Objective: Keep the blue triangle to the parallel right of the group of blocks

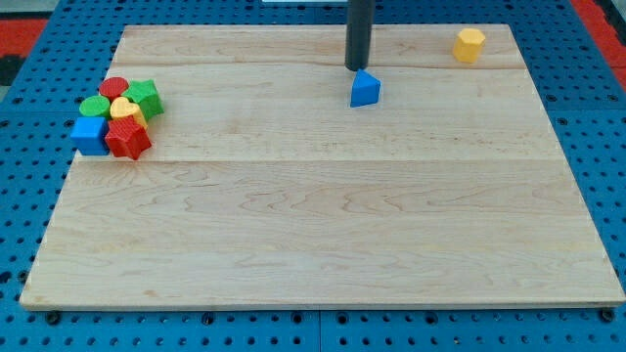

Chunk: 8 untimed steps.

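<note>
The blue triangle (365, 89) lies on the wooden board (323, 225) near the view's top, a little right of centre. My tip (357, 67) stands just above it in the view, close to or touching its top edge. A tight group of blocks sits at the view's left: a red cylinder (113, 87), a green cylinder (95, 106), a green star (146, 97), a yellow heart (126, 109), a blue cube (90, 133) and a red star (128, 139). The triangle is far right of the group and slightly higher.
A yellow hexagonal block (469, 44) stands alone at the view's top right. The board rests on a blue pegboard surface (29, 196) that surrounds it on all sides.
</note>
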Each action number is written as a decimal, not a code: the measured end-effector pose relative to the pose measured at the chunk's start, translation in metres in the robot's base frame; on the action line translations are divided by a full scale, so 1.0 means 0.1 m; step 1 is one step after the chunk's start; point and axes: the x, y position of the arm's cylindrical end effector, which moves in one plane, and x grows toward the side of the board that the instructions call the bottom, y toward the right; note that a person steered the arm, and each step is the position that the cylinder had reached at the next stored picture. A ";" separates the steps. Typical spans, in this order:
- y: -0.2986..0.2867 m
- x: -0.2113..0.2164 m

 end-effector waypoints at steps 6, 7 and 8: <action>-0.03 0.83; -0.46 0.84; -0.62 0.84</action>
